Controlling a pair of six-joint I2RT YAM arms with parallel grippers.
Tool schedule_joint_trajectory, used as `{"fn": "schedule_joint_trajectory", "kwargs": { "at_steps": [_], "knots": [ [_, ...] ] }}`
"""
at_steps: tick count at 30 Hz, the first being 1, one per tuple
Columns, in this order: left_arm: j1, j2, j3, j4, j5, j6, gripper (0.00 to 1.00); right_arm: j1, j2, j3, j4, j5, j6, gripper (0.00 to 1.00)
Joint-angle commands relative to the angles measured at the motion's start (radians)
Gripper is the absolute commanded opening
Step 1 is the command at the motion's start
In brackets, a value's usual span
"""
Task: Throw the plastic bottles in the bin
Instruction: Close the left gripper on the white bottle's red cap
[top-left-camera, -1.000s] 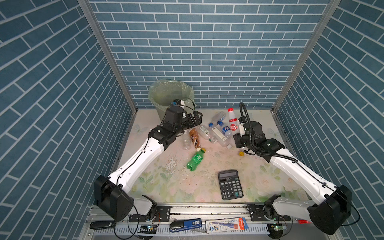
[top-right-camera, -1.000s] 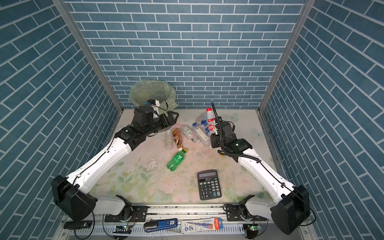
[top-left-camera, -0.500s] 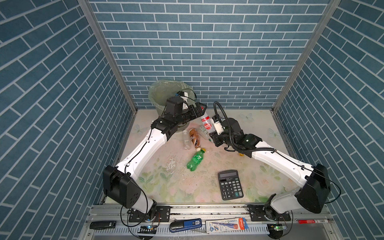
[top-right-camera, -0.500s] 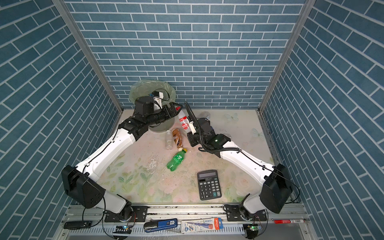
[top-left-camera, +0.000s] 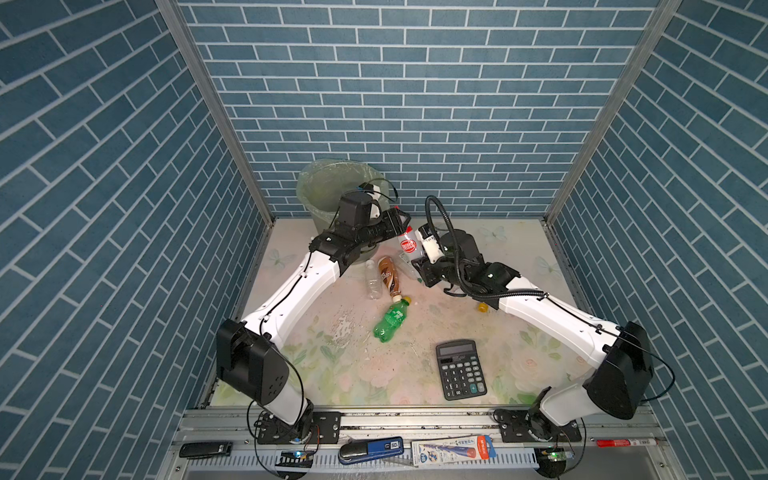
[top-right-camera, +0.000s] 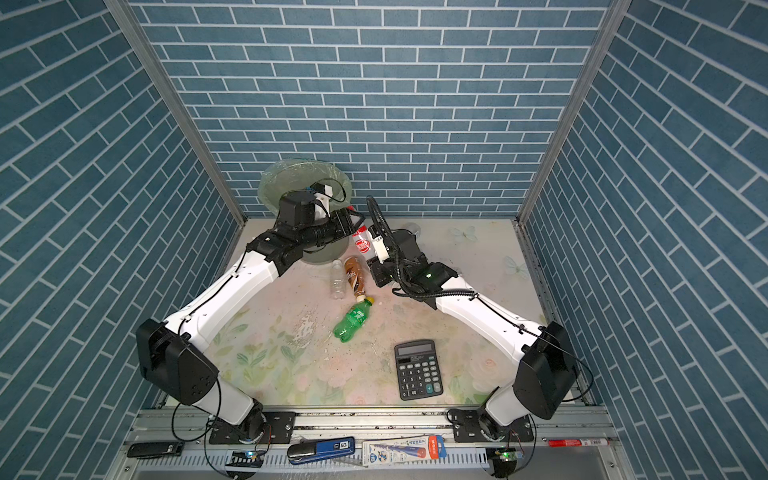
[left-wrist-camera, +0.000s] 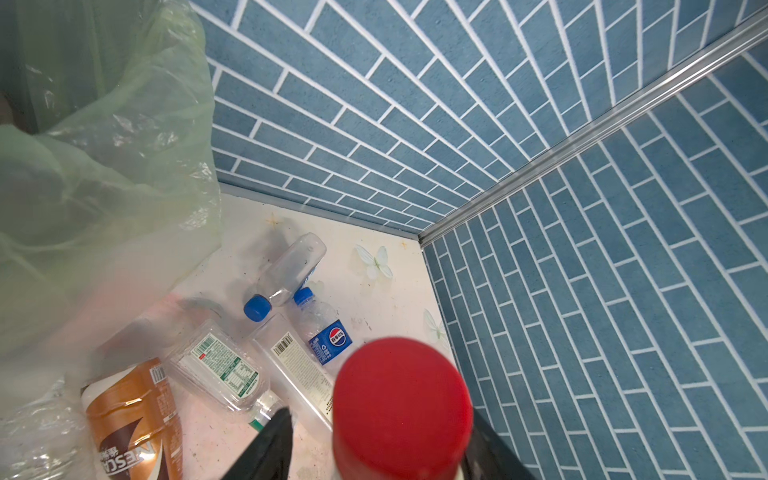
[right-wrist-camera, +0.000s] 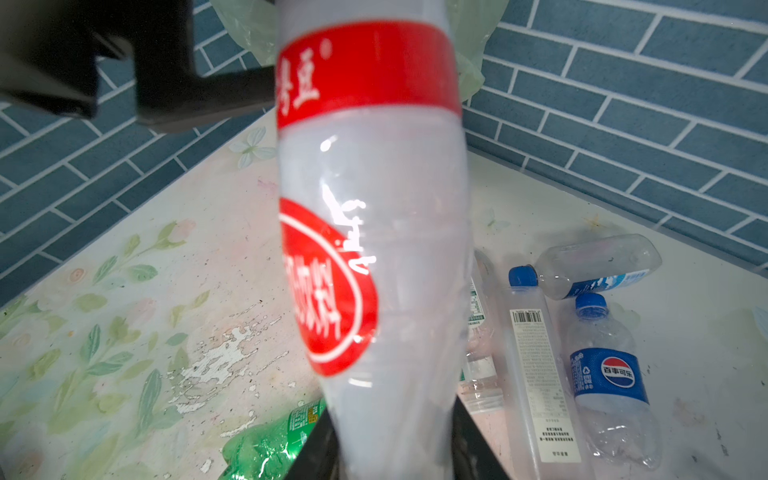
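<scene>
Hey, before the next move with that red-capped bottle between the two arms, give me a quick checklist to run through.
1. Right gripper shut on the red-capped bottle at its lower end: ok.
2. Left gripper jaws either side of the red cap: ok.
3. Left jaws tight on the cap: not yet.
4. Bin mouth open just behind the left gripper: ok.
5. Brown bottle lying below, touched by neither gripper: ok.

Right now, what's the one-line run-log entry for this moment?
phase: apparent handover near bin | right gripper: shut on red-capped bottle | left gripper: jaws astride its cap, not yet tight | table: other bottles not yet binned
</scene>
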Motion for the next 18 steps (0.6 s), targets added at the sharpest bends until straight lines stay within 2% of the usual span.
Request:
{"fn": "schedule_joint_trajectory", "kwargs": {
  "at_steps": [1, 5, 11, 14, 18],
  "knots": [
    [0.000, -0.004, 0.040, -0.010, -0.016, 0.028, 0.57, 0.004, 0.011, 0.056, 0.035, -0.023, -0.045, 0.37],
    [0.001, -0.009, 0.058, -0.027, -0.039, 0.052, 0.46, 0.002, 0.014, 0.056, 0.037, -0.022, -0.059, 0.41],
    [0.000, -0.041, 0.027, -0.014, -0.091, 0.072, 0.35, 0.002, -0.003, 0.054, 0.020, -0.012, -0.066, 0.65],
    [0.001, -0.043, 0.057, -0.043, -0.122, 0.108, 0.34, 0.003, -0.037, 0.031, 0.035, 0.001, -0.068, 0.82],
    [0.008, -0.049, 0.140, -0.109, -0.227, 0.175, 0.33, 0.001, -0.084, 0.009, 0.056, 0.013, -0.086, 0.89]
  ]
}}
